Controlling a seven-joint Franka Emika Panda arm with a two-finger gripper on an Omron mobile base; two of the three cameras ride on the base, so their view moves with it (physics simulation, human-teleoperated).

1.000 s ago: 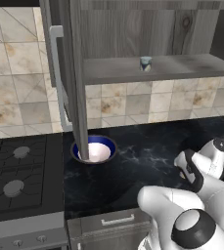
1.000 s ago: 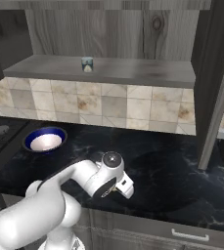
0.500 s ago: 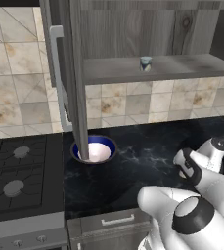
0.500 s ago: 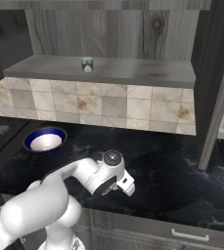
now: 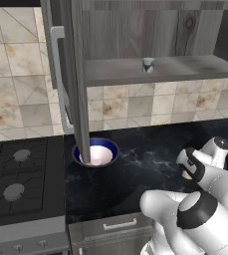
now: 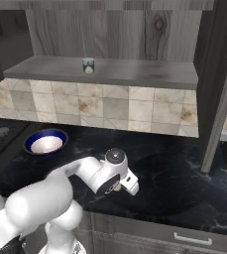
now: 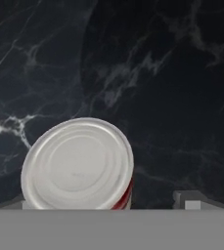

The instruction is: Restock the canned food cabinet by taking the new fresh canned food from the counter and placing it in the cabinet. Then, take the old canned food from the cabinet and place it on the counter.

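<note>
Red can (image 7: pixel 78 166): upright on the counter (image 7: pixel 172 88), seen from above in the hand view, silver lid at about 7 o'clock in that frame, a red strip of its side at its lower right edge.
Gripper (image 7: pixel 106 202): directly over the red can, jaws spread wide; one fingertip (image 7: pixel 194 201) shows at 5 o'clock, apart from the can, holding nothing.
Counter: black marble with white veins, under the can and hand (image 6: pixel 116 181).
Arm: bent low over the counter front, wrist at 4 o'clock in the left base view (image 5: pixel 191 167).
Bowl (image 5: pixel 96 153): blue rim, white inside, on the counter at 9 o'clock from the hand, just beside the stove (image 5: pixel 21 174).
Blue-grey can (image 6: pixel 88 65): upright on the cabinet (image 6: pixel 110 30) shelf, at 12 o'clock, well apart from the hand.
Cabinet door (image 5: pixel 75 74): swung out, its bar handle (image 5: pixel 58 79) facing left, lower edge in front of the bowl.
</note>
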